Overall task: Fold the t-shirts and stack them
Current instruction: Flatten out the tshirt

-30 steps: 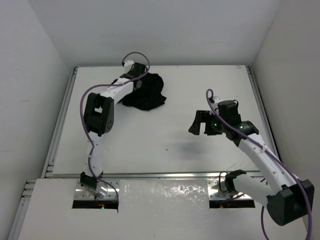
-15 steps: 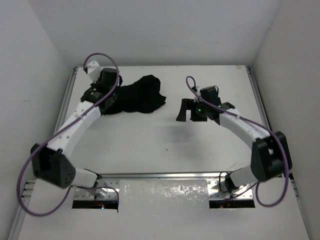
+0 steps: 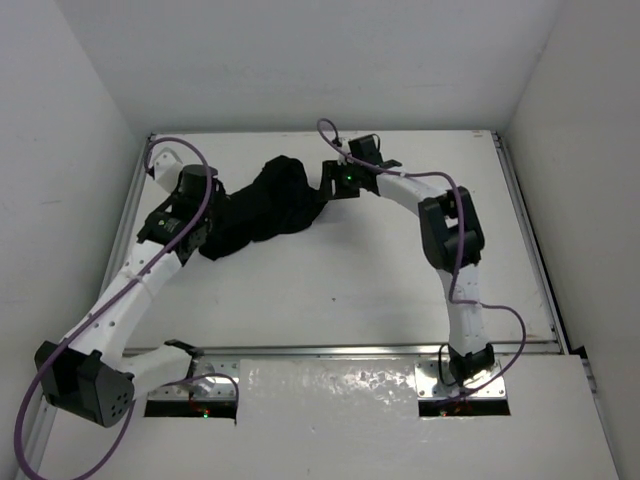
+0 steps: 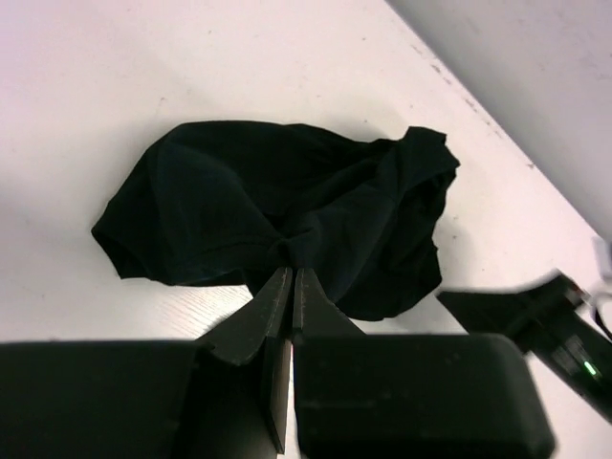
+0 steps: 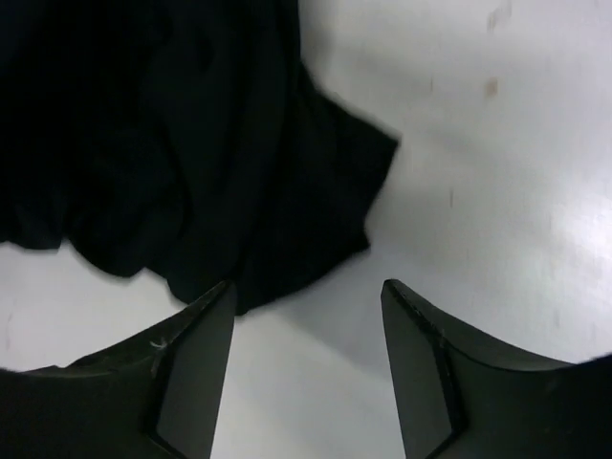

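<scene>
We see the white worktop (image 3: 330, 290) carrying everything, with the left arm (image 3: 130, 290) stretched along its left edge and the right arm (image 3: 455, 240) arched over towards its far edge; between their ends the t-shirt (image 3: 265, 205) lies crumpled in a dark heap, near the far edge and left of the middle, not yet spread or folded. The left gripper (image 4: 290, 277) is pressed tight together at the near-left side of the heap, and from its wrist view the cloth (image 4: 287, 210) gathers in creases to the fingertips, so we judge it has a pinch of fabric. The right gripper (image 5: 306, 292) stands with its jaws apart just above the worktop at the shirt's right side; the cloth's edge (image 5: 191, 143) reaches its left finger, but bare worktop shows between the jaws, and nothing is held. We think the main risk is a miss on the right: if those jaws close where they are, they may take only a thin hem, or nothing, and any pull would slip free. The left pinch may hold several layers at once, since the cloth is bunched there; then drawing the arms apart would stretch a twisted rope rather than open the shirt. A hard pull could also drag the heap towards the left edge.
</scene>
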Tool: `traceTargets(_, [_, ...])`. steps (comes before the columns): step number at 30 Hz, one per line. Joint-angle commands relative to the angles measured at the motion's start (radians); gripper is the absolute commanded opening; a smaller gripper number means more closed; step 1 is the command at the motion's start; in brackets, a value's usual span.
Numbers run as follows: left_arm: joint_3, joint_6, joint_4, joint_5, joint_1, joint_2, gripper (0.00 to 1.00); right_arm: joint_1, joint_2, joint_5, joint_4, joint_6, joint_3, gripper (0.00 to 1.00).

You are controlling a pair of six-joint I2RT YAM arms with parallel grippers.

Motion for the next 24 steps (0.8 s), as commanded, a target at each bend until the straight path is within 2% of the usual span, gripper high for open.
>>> traceTargets(1, [0.033,-0.003,0.034,0.042,0.014,-0.036,0.0,0.005,0.14,-0.059,-0.047,-0.026,0.179,0.62])
traceTargets(3, [0.025,0.003,0.039,0.054,0.016,-0.035,0.0,0.006,0.232,-0.081,-0.093,-0.017,0.331,0.5])
traceTargets(5, [0.025,0.009,0.048,0.062,0.019,-0.035,0.0,0.014,0.274,-0.075,-0.13,-0.025,0.391,0.38])
traceTargets(8, [0.042,0.034,0.056,0.072,0.021,-0.027,0.0,0.02,0.279,-0.04,-0.144,-0.043,0.407,0.04])
traceTargets(9, [0.048,0.04,0.057,0.077,0.021,-0.026,0.0,0.02,0.259,-0.023,-0.145,-0.048,0.393,0.0])
traceTargets(13, [0.111,0.112,0.067,0.129,0.021,-0.027,0.0,0.029,0.006,0.12,-0.102,-0.065,0.2,0.0])
traceTargets(14, [0.152,0.138,0.071,0.143,0.021,-0.032,0.0,0.031,-0.12,0.191,-0.107,-0.063,0.119,0.0])
traceTargets(16, [0.223,0.178,0.051,0.174,0.021,-0.061,0.0,0.043,-0.261,0.261,-0.116,-0.063,-0.02,0.0])
traceTargets(17, [0.24,0.198,0.053,0.184,0.019,-0.081,0.0,0.049,-0.334,0.331,-0.122,-0.063,-0.068,0.0])
traceTargets(18, [0.249,0.216,0.065,0.218,0.019,-0.131,0.0,0.054,-0.485,0.365,-0.119,-0.059,-0.123,0.0])
traceTargets(20, [0.294,0.253,0.062,0.244,0.017,-0.182,0.0,0.065,-0.633,0.399,-0.128,-0.028,-0.273,0.0])
traceTargets(21, [0.31,0.259,0.036,0.282,0.017,-0.225,0.0,0.069,-0.769,0.427,-0.148,-0.019,-0.317,0.0])
traceTargets(24, [0.366,0.267,-0.013,0.385,0.016,-0.303,0.0,0.103,-0.951,0.491,-0.243,0.004,-0.42,0.0])
